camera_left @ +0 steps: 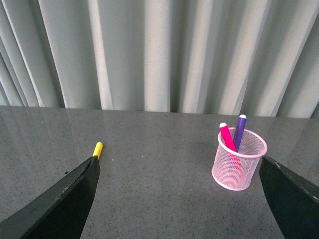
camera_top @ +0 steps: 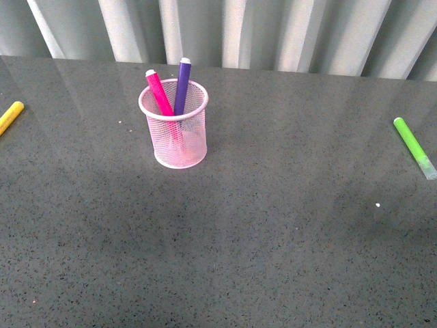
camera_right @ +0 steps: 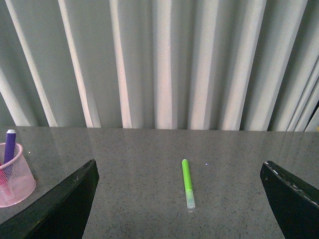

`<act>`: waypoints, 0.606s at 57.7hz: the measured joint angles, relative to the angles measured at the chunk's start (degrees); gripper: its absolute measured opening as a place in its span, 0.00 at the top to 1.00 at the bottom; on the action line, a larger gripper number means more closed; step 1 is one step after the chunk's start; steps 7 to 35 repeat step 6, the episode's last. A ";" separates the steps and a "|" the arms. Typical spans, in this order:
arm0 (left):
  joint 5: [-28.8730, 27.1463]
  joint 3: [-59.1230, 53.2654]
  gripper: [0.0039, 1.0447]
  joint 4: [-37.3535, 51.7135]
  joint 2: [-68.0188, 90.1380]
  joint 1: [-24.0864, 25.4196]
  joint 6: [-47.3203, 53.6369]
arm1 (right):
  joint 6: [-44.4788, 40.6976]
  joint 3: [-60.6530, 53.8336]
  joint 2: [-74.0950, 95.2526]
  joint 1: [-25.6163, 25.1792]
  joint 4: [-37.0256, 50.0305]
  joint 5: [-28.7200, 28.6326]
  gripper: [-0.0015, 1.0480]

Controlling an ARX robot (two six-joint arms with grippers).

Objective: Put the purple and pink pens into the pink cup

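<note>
The pink cup (camera_top: 173, 130) stands upright on the grey table, left of centre in the front view. The pink pen (camera_top: 158, 91) and the purple pen (camera_top: 182, 85) both stand inside it, leaning against the rim with their tops poking out. Neither arm shows in the front view. In the left wrist view the pink cup (camera_left: 239, 159) with both pens sits just inside the right finger, and my left gripper (camera_left: 179, 199) is open and holds nothing. My right gripper (camera_right: 179, 199) is open too, with only the cup's edge (camera_right: 15, 181) at the far side of its view.
A yellow marker (camera_top: 10, 117) lies at the table's left edge and shows again as a yellow marker (camera_left: 97, 149) near the left gripper's finger. A lime-green marker (camera_top: 414, 146) lies at the far right, seen as a lime-green marker (camera_right: 187, 182) between the right gripper's fingers. Pleated curtains back the table.
</note>
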 joint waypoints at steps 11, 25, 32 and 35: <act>0.00 0.02 0.06 0.00 0.00 0.00 0.00 | 0.00 0.00 0.00 0.00 0.00 -0.02 0.07; 0.00 0.02 0.06 0.00 0.00 0.00 0.00 | 0.00 0.00 0.00 0.00 0.00 -0.02 0.07; 0.00 0.02 0.06 0.00 0.00 0.00 0.00 | 0.00 0.00 0.00 0.00 0.00 -0.02 0.07; 0.00 0.02 0.06 0.00 0.00 0.00 0.00 | 0.00 0.00 0.00 0.00 0.00 -0.02 0.07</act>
